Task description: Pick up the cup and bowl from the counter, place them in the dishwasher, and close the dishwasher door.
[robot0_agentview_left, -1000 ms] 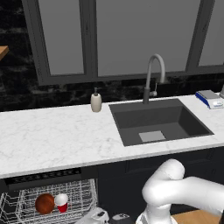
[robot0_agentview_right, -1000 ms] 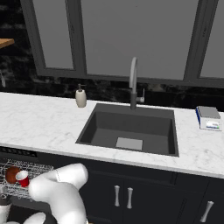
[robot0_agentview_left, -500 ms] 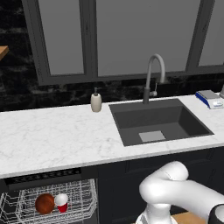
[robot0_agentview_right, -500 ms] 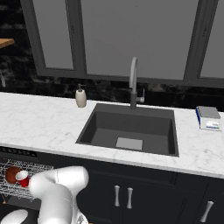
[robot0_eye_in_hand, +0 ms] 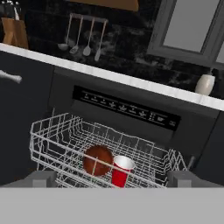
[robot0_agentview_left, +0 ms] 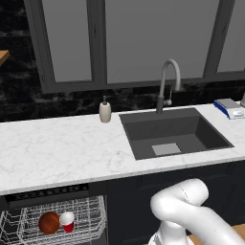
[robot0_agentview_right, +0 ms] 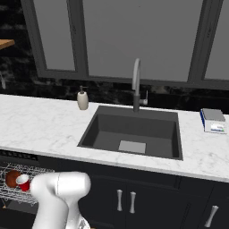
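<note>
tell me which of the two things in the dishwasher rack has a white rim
The cup: red, tapered, upright, with a white rim and white inside. The bowl touching it is plain reddish-brown and round, with no white on it.

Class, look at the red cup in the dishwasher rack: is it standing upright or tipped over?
Upright. The cup stands in the white wire rack with its white rim on top, beside the bowl.
</note>
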Tool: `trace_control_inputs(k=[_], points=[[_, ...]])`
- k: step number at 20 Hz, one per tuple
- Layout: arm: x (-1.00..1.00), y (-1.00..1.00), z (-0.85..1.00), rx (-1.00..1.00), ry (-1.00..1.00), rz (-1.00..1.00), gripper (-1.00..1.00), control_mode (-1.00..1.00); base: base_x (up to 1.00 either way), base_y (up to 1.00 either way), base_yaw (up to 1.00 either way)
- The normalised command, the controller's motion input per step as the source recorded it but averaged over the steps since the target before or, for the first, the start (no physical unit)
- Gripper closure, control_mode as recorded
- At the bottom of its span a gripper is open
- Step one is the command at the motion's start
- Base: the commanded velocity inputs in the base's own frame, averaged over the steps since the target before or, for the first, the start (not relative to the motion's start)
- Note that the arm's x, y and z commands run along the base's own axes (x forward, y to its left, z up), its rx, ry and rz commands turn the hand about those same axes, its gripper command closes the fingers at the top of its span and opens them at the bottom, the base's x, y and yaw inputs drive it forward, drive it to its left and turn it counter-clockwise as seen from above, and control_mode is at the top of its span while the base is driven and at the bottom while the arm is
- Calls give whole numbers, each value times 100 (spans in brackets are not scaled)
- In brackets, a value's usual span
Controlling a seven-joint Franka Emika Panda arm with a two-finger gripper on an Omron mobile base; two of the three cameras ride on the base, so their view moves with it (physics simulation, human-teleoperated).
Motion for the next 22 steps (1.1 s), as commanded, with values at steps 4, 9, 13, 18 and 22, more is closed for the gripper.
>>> trace_control_inputs(k=[4, 9, 13, 18, 22], points=[[-2, 43, -76, 0, -39, -9, -100, -100, 0, 0, 0], [-44, 67, -31, 0, -21, -27, -100, -100, 0, 0, 0], [-29, 39, -55, -4, -8, -21, -100, -100, 0, 0, 0], [-2, 10, -75, -12, -3, -11, -100, -100, 0, 0, 0], [8, 16, -94, -6, -11, -8, -100, -100, 0, 0, 0]])
